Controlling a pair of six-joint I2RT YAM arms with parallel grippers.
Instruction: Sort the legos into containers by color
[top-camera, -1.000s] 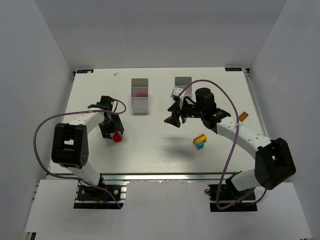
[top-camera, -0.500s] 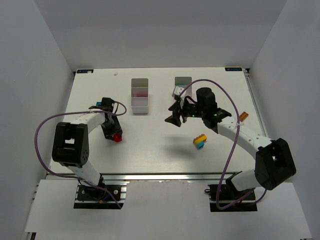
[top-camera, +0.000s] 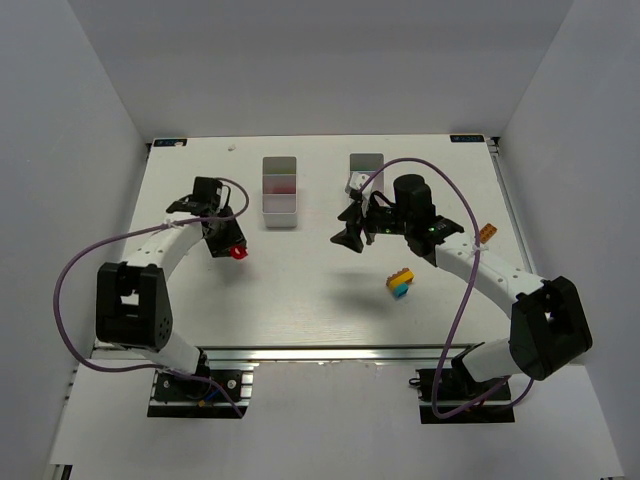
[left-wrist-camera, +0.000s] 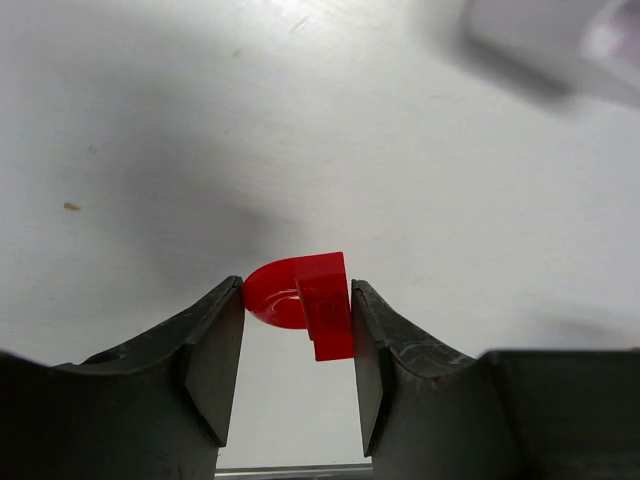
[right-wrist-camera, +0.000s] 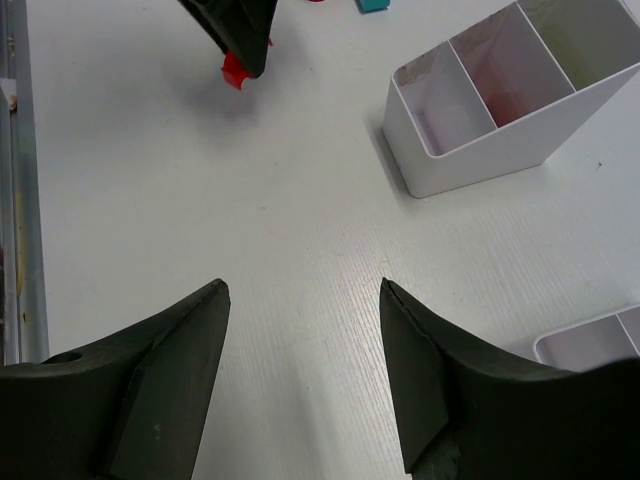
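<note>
The left arm (top-camera: 163, 240) rises from its base at the near left edge, folds at a bulky elbow and reaches far and slightly right. Its wrist is turned so that the left gripper (top-camera: 232, 247) points down toward the right, its fingers (left-wrist-camera: 215, 360) pressed against either side of a rounded red brick (left-wrist-camera: 310, 305). The right arm (top-camera: 472, 266) climbs from the near right, bends at its elbow beside the right edge and stretches far and left toward the middle, where the right gripper (top-camera: 343, 226) hangs with its fingers (right-wrist-camera: 160, 380) spread wide apart, holding nothing.
</note>
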